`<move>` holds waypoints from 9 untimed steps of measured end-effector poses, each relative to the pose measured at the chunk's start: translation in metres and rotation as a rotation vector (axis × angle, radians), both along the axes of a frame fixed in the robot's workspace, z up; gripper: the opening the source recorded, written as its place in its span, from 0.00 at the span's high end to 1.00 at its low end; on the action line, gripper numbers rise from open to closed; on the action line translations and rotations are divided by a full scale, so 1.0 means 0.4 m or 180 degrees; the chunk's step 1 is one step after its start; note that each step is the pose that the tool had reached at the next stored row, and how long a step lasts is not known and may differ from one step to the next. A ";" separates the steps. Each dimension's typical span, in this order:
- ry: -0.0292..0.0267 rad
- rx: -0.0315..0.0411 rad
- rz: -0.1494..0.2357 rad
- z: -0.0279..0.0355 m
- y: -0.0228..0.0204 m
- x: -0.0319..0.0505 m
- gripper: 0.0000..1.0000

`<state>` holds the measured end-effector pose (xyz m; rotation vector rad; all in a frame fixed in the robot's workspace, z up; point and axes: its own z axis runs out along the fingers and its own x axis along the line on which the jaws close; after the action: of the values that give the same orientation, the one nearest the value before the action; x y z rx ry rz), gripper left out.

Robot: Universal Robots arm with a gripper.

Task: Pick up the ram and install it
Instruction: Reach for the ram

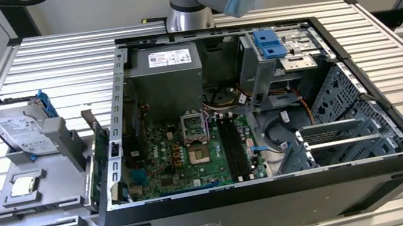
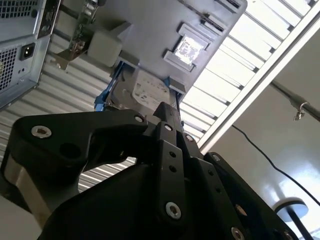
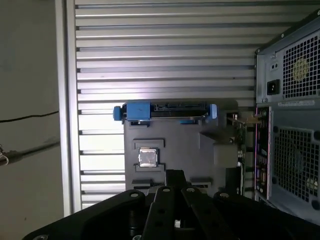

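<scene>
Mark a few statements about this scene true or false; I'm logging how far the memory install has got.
1. The computer case is open, with the motherboard exposed. True.
2. The hard drive is mounted inside the case. False: it stands on the grey tray beside the case, on the exterior view's left.
3. A small square chip lies on the tray. True.
4. The memory stick sits in a motherboard slot. False: it stands on edge at the tray's side nearest the case.
5. The gripper holds the memory stick. False: the gripper is apart from the tray.
</scene>
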<state>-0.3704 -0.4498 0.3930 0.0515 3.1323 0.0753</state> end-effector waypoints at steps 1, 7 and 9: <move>0.0000 0.0000 -0.0003 0.000 -0.006 0.000 1.00; 0.0000 0.0000 -0.0019 0.000 -0.044 -0.002 1.00; 0.0000 0.0000 -0.0024 0.000 -0.056 -0.003 1.00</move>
<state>-0.3715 -0.4723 0.3930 0.0632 3.1320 0.0751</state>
